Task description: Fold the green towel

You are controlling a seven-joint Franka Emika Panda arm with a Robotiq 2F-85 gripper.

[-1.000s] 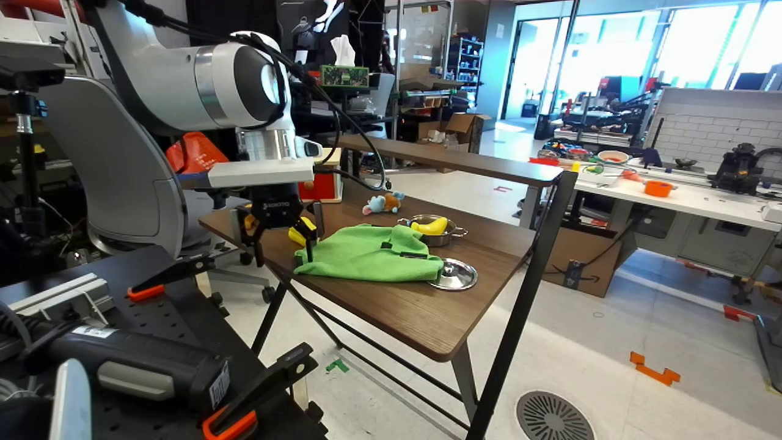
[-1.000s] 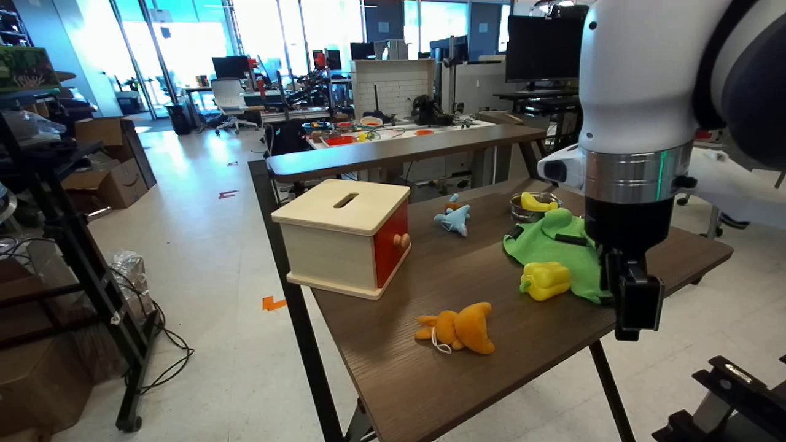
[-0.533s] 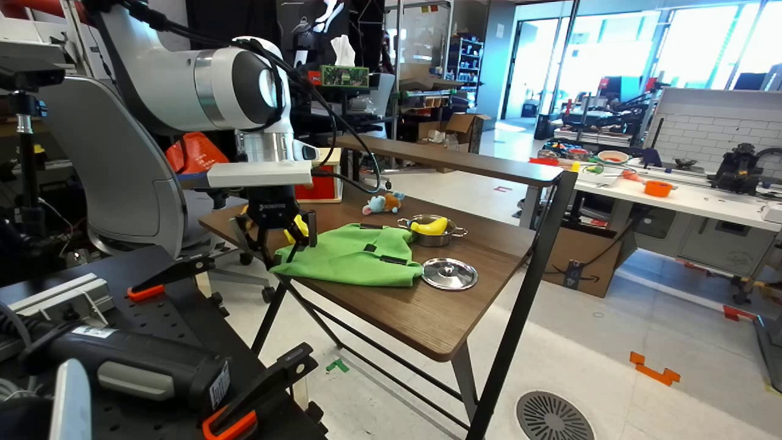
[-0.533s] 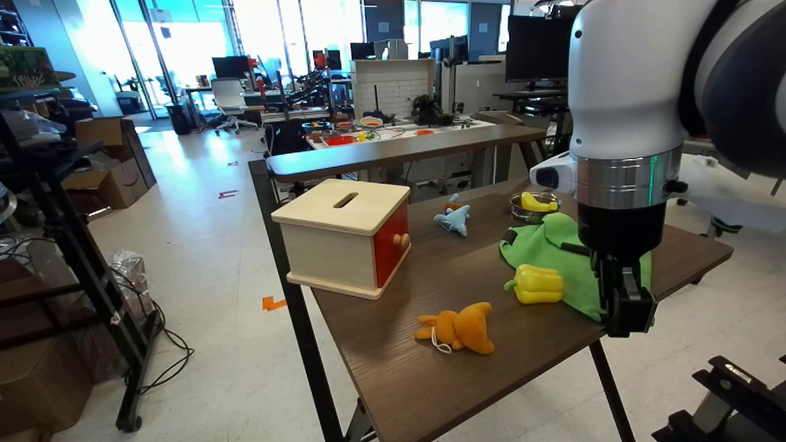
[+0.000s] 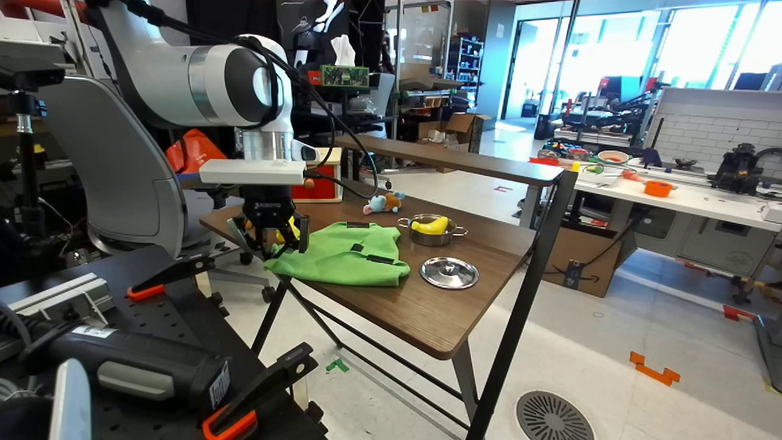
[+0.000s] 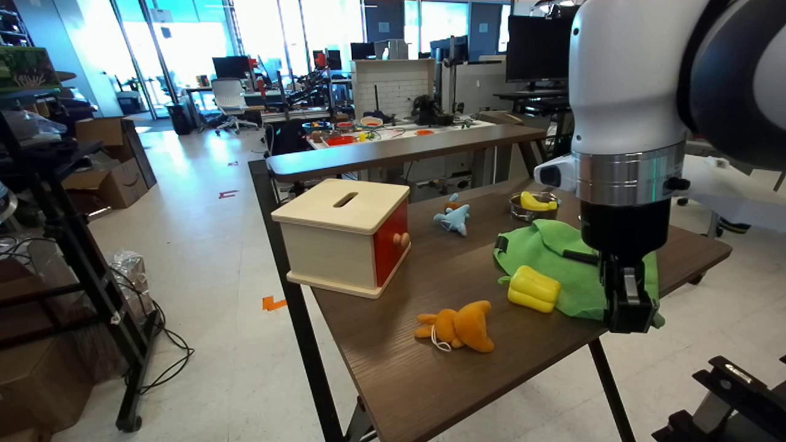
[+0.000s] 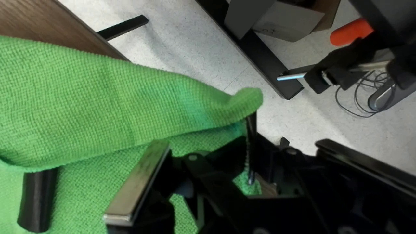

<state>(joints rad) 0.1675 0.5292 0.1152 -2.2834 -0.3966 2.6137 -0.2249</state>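
- Wrist view: I have the gripper (image 7: pixel 251 148) clenched on a corner of the green towel (image 7: pixel 81 104); the curled tip stands out just past the jaws, seen against the floor (image 7: pixel 182 35), outside the edge of the tabletop (image 7: pixel 32 16).
- Wrist view alone: a flap of the cloth, ending at the jaws, lies over a lower layer, and a black strip (image 7: pixel 37 201) emerges from under the flap's edge.
- Both exterior views: the rest of the towel lies on the tabletop, spreading away from the jaws; past it, well apart from them, stands a metal pot (image 5: pixel 431 239) holding a yellow banana (image 5: pixel 431 226).
- In an exterior view I see the metal lid (image 5: pixel 449 273) whole, flat beyond the end of the towel farthest from the jaws.
- In an exterior view my arm (image 6: pixel 632 80) covers part of the cloth behind the jaws; a yellow pepper (image 6: pixel 534 288) lies near them at the towel's edge (touching or not, I cannot tell), an orange plush toy (image 6: pixel 463 327) farther off, a wooden box (image 6: pixel 331 245) farther still.
- Direction: the towel narrows toward the jaws, its gripped corner at them and its broad end away.
- Long axis: in an exterior view, roughly level across the picture, from the jaws toward the metal lid.
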